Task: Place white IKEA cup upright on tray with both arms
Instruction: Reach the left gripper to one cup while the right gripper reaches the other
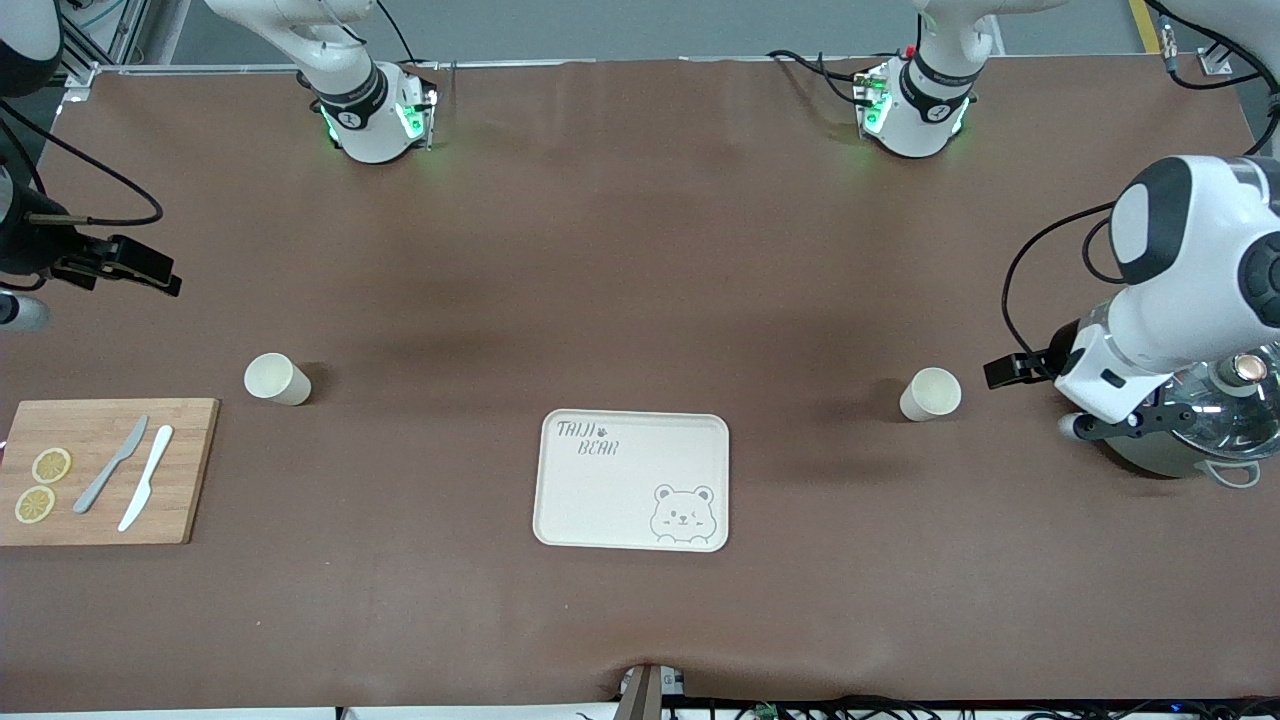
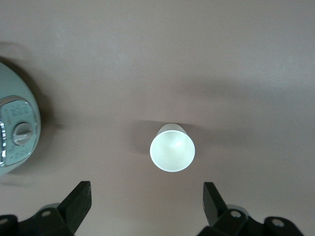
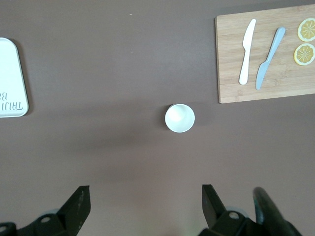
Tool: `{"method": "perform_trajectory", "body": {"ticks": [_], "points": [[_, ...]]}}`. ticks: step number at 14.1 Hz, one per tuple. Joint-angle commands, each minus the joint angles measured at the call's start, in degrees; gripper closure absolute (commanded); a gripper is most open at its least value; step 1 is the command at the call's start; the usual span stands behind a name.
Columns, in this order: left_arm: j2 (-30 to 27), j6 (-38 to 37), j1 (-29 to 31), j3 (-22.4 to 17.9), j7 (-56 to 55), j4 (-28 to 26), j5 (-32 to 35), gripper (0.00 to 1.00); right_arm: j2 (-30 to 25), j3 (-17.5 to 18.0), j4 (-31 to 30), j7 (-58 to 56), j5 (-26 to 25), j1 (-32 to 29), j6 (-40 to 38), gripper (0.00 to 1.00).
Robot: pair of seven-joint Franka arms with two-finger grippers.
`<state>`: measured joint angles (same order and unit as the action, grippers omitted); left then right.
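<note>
Two white cups stand upright on the brown table. One cup (image 1: 930, 394) is toward the left arm's end; in the left wrist view (image 2: 172, 147) it shows from above. The other cup (image 1: 277, 379) is toward the right arm's end and shows in the right wrist view (image 3: 179, 118). The cream bear tray (image 1: 632, 480) lies between them, nearer the front camera, with nothing on it; its edge shows in the right wrist view (image 3: 15, 64). My left gripper (image 1: 1012, 369) (image 2: 146, 206) hangs open beside its cup. My right gripper (image 1: 140, 268) (image 3: 145, 206) hangs open, high above the table's end.
A wooden cutting board (image 1: 190, 470) (image 3: 280, 83) with two knives (image 1: 130, 475) and two lemon slices (image 1: 42, 484) lies at the right arm's end. A glass-lidded cooker (image 1: 1200, 430) (image 2: 15, 132) stands under the left arm.
</note>
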<state>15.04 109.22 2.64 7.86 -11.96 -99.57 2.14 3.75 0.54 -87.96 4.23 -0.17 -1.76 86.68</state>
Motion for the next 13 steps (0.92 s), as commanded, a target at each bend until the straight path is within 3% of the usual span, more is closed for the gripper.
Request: {"method": "perform_trajectory", "body": {"ticks": [1, 11, 13], "points": [[-0.46, 4.93, 0.43, 0.31, 0.80, -4.31, 1.12, 0.00, 2.05, 0.52, 1.65, 0.69, -1.06, -0.78, 0.50, 0.00], [1.66, 19.00, 2.71, 0.31, 0.89, -16.79, 1.20, 0.00, 12.94, 0.52, 1.39, 0.61, -2.20, -3.94, 5.34, 0.00], [1.74, 22.60, 2.72, 0.40, 0.89, -19.34, 1.20, 0.11, 15.05, 0.52, 0.86, 0.61, -1.68, -4.83, 6.30, 0.00]]}}
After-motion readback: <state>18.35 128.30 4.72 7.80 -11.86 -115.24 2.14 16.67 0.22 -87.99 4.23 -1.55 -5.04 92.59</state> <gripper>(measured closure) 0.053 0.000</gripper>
